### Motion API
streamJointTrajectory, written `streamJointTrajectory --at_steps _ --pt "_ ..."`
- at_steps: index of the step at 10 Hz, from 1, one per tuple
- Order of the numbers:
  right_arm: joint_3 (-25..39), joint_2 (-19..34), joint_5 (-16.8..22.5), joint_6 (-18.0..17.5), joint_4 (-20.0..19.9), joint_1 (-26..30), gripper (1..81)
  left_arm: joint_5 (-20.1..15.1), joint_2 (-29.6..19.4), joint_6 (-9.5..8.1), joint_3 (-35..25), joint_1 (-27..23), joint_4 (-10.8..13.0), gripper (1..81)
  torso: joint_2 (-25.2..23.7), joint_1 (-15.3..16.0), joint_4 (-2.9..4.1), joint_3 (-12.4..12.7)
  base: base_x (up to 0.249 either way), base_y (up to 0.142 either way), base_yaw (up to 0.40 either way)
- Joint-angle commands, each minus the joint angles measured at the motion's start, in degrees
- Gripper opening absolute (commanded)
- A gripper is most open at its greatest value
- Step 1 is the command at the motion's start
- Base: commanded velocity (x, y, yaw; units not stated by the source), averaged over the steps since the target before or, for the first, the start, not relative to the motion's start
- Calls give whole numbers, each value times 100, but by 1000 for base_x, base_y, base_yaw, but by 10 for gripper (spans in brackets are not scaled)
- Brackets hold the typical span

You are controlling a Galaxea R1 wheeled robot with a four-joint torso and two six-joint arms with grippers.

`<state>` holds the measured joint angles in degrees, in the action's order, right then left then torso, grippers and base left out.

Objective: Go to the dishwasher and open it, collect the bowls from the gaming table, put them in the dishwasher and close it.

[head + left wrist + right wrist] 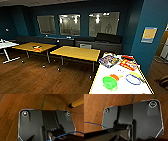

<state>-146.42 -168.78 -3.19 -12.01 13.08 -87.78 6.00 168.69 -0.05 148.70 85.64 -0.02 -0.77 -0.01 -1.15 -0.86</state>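
Note:
The gaming table [123,87] fills the lower right of the head view, with a glossy white top and a yellow edge. A translucent green bowl [110,82] sits on it near the front, and a small orange bowl [114,76] lies just behind, touching or nearly touching it. The dishwasher is out of view. Both wrist views look down past the robot's dark plate onto the brown wooden floor [12,107] [94,107].
A flat blue ring [133,79], a colourful box [108,60] and red items [128,64] also lie on the gaming table. Two yellow-topped tables [76,53] [33,46] stand mid-room, a white table [5,45] at left, and dark sofas [100,41] under the windows. A yellow table edge juts out over the floor.

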Motion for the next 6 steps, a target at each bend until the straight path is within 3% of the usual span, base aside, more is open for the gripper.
streamJointTrajectory --at_steps 1,6 --pt "36 17 258 5 45 265 811 -257 -55 -3 -25 -324 11 811 0 1 0 0 0 0 -232" --pt "36 17 258 5 37 274 811 -257 -55 5 -25 -323 -32 811 0 1 0 -2 0 0 -232"
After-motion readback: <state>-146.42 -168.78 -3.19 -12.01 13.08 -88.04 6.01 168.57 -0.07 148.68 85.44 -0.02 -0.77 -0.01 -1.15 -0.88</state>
